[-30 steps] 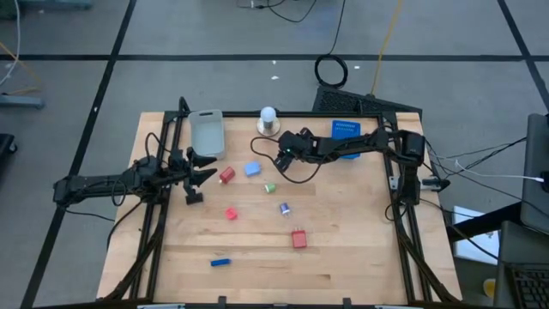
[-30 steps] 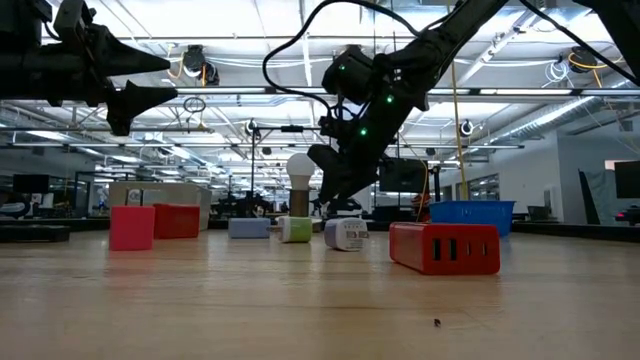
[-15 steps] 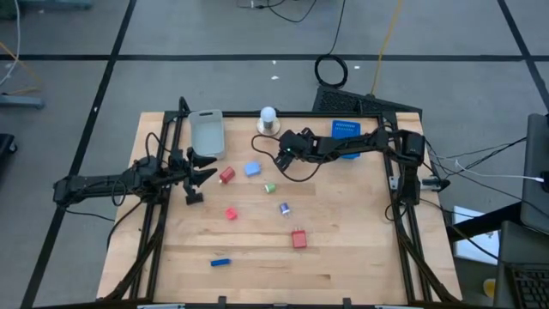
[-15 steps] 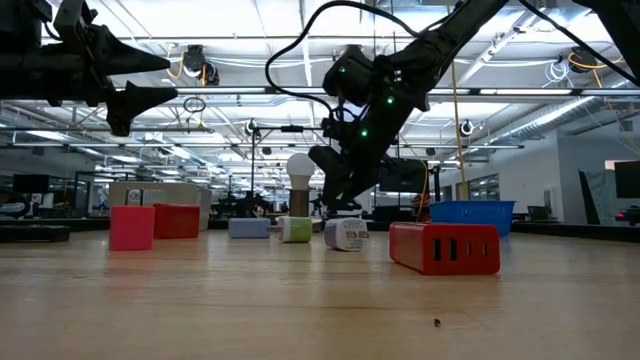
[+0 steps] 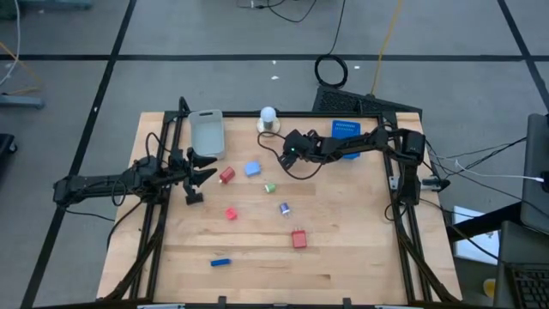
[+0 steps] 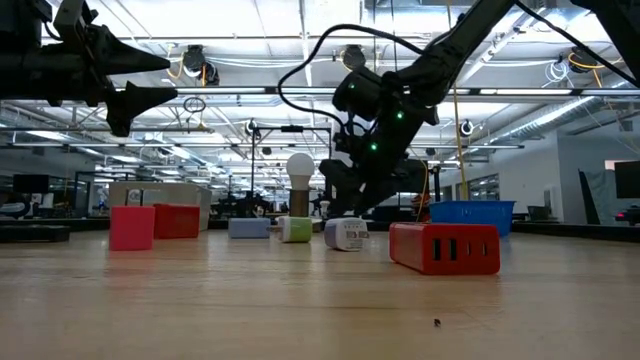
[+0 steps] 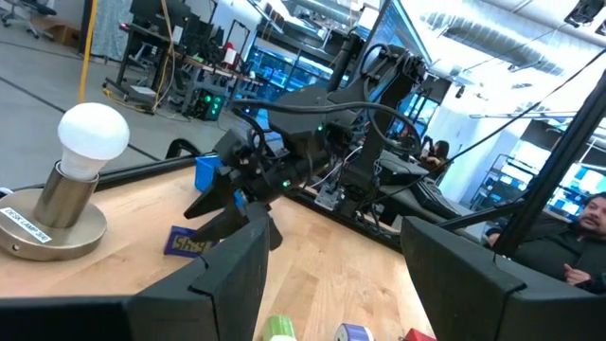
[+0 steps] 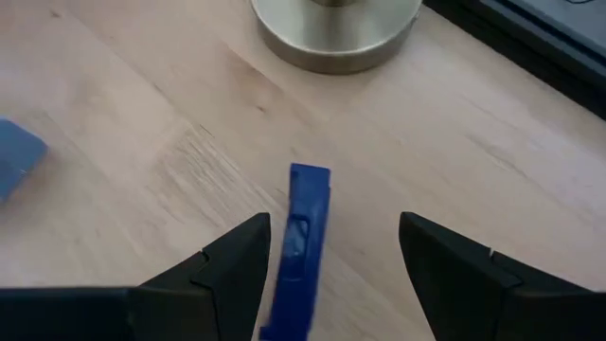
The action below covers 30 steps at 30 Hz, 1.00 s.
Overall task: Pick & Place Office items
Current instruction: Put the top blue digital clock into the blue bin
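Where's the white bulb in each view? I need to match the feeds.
High: bulb, upper middle.
Low: bulb, just left of centre.
Left wrist: bulb, far left, on its grey base.
Right wrist: only the base, top edge.
Shared landmark: right gripper beside it.

Left gripper's fingers (image 7: pixel 232 275) apart in foreground; white bulb on metal base (image 7: pixel 66 185), right gripper (image 7: pixel 222 204) over blue stick (image 7: pixel 194 243).

The picture's edge is cutting off the blue stick (image 8: pixel 298 248) and the grey round base (image 8: pixel 336 28) in the right wrist view.
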Available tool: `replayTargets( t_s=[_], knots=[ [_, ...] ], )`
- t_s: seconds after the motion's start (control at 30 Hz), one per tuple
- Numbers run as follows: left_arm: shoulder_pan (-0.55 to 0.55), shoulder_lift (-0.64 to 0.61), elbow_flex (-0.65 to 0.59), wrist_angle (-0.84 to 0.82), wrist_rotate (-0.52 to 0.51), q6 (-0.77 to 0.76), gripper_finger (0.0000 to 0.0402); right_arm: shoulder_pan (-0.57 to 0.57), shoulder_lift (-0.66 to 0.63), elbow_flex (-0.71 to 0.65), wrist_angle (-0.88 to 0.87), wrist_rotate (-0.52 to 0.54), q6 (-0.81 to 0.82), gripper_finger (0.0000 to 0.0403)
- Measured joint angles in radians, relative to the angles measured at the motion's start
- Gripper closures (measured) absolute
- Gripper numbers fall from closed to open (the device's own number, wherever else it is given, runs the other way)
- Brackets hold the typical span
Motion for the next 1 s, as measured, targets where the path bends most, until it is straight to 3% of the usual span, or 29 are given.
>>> replayTargets(
  t_s=[0.13, 0.73, 1.0],
  knots=[
    [0.000, 0.000, 0.000, 0.000, 0.000, 0.000, 0.0158, 0.010, 0.000, -0.019, 0.086, -0.061, -0.002, 0.0177],
    [0.000, 0.000, 0.000, 0.008, 0.000, -0.016, 0.0158, 0.022, 0.124, -0.020, 0.152, -0.055, -0.055, 0.0180],
    [0.000, 0.000, 0.000, 0.013, 0.000, -0.015, 0.0158, 0.020, 0.130, -0.020, 0.150, -0.056, -0.086, 0.0249]
  ],
)
